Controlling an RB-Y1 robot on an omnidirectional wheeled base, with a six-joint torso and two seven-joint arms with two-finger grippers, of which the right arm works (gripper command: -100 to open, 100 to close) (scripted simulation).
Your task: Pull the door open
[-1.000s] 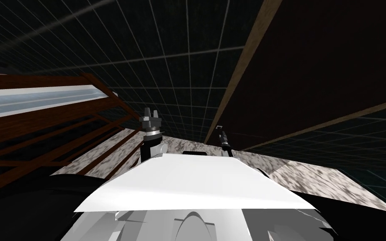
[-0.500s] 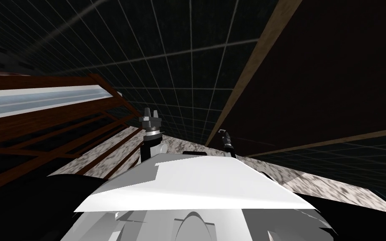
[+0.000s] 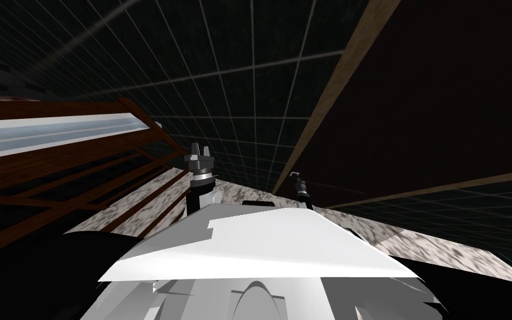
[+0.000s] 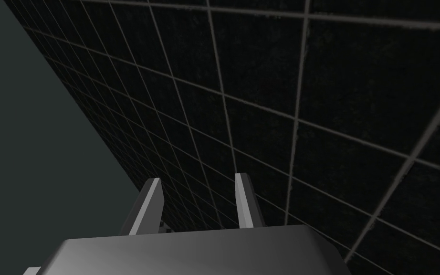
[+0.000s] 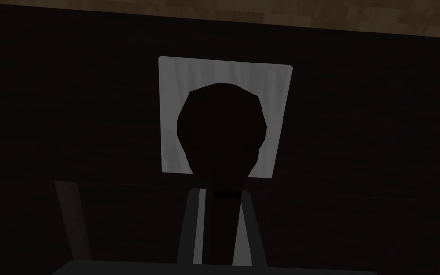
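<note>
Two hands: right hand (image 5: 220, 191) clenched on dark door handle (image 5: 221, 119), left hand (image 4: 197, 179) released.

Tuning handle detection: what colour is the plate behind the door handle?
The plate is light grey; clearest in right wrist view.

Door (image 3: 443, 83) — very dark brown; frame (image 3: 330, 94) tan; wall (image 3: 221, 100) black, pale-gridded; floor (image 3: 238, 194) mottled grey.

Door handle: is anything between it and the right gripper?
Nothing visible. The right gripper is shut on the dark handle, fingers pressing its sides, before the light grey plate on the door.
</note>
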